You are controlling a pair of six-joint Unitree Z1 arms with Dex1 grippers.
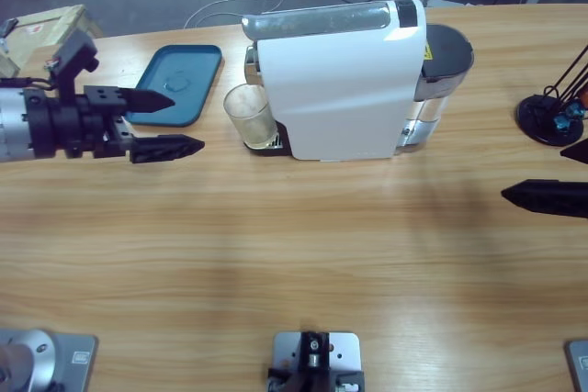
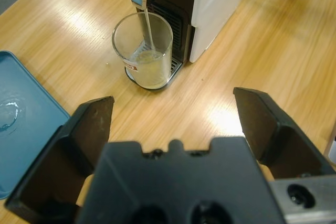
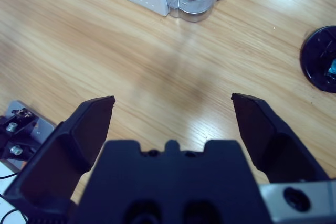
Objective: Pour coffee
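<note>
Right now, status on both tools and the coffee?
Left tool open, empty, short of the glass. Right tool open, empty, over bare table. Coffee streaming into the glass under the machine. Nothing between left tool and glass.

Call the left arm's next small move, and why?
Probably hold short with the left gripper open: a thin stream is running from the machine into the glass, and only a little coffee is in it. Advance to grasp once the flow stops.
</note>
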